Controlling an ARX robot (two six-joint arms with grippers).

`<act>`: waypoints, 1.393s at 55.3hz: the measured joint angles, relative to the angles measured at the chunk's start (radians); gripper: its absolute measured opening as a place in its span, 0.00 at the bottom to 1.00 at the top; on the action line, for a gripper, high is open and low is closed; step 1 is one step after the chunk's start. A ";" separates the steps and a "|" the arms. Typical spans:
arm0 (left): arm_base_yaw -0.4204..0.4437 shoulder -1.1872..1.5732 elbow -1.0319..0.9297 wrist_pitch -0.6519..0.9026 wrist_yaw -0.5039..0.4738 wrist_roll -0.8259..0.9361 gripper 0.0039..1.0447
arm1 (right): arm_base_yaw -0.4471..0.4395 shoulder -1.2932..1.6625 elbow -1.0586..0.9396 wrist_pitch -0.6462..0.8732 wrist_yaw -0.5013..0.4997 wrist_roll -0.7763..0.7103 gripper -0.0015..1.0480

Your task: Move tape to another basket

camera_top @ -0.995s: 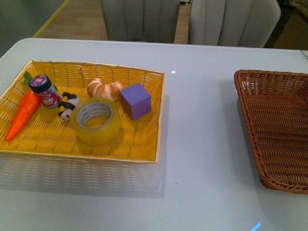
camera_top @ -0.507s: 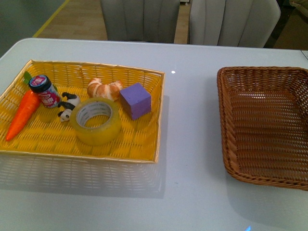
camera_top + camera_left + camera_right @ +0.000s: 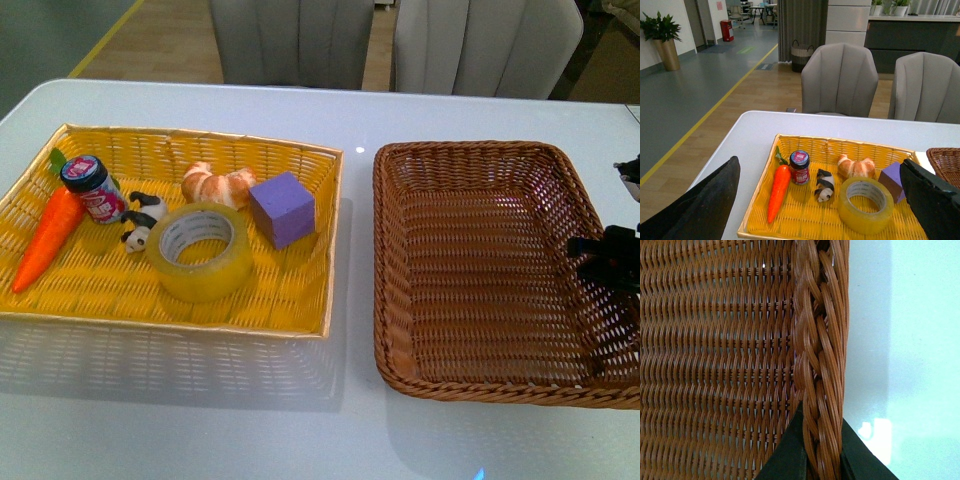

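Translucent yellowish packing tape roll [image 3: 203, 250] lies in the bright yellow woven basket [image 3: 170, 325]. Our right gripper [image 3: 821, 440] clamps the rim of the dark brown wicker basket [image 3: 480, 270]; our left gripper [image 3: 820, 169] gapes wide.

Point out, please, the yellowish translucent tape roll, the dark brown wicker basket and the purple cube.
yellowish translucent tape roll [image 3: 205, 278], front view, outer wall.
dark brown wicker basket [image 3: 465, 149], front view, far rim.
purple cube [image 3: 281, 194], front view, top face.

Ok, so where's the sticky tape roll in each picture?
Front view: the tape lies in the yellow basket, beside the purple block.
Left wrist view: tape in front of the croissant, beside the purple block.
Right wrist view: not in it.
Shared landmark: the brown basket shows in all three.
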 joint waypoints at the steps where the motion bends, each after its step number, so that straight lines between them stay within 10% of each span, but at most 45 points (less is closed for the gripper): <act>1: 0.000 0.000 0.000 0.000 0.000 0.000 0.92 | 0.002 0.000 0.000 0.000 0.000 0.002 0.04; 17: 0.000 0.000 0.000 0.000 0.000 0.000 0.92 | -0.053 -0.117 -0.081 0.107 -0.001 -0.022 0.62; 31: 0.000 0.000 0.000 0.000 0.000 0.000 0.92 | -0.092 -0.404 -0.240 0.195 -0.023 -0.026 0.93; 36: 0.000 0.000 0.000 0.000 0.000 0.000 0.92 | -0.092 -0.536 -0.323 0.208 -0.031 -0.024 0.91; 46: 0.000 0.000 0.000 0.000 0.000 0.000 0.92 | -0.058 -0.694 -0.620 0.856 0.003 -0.045 0.56; 62: 0.000 0.000 0.000 0.000 0.000 0.000 0.92 | -0.010 -0.946 -0.790 0.776 0.053 -0.049 0.01; 77: 0.000 0.000 0.000 0.000 0.000 0.000 0.92 | 0.057 -1.215 -0.879 0.595 0.120 -0.051 0.02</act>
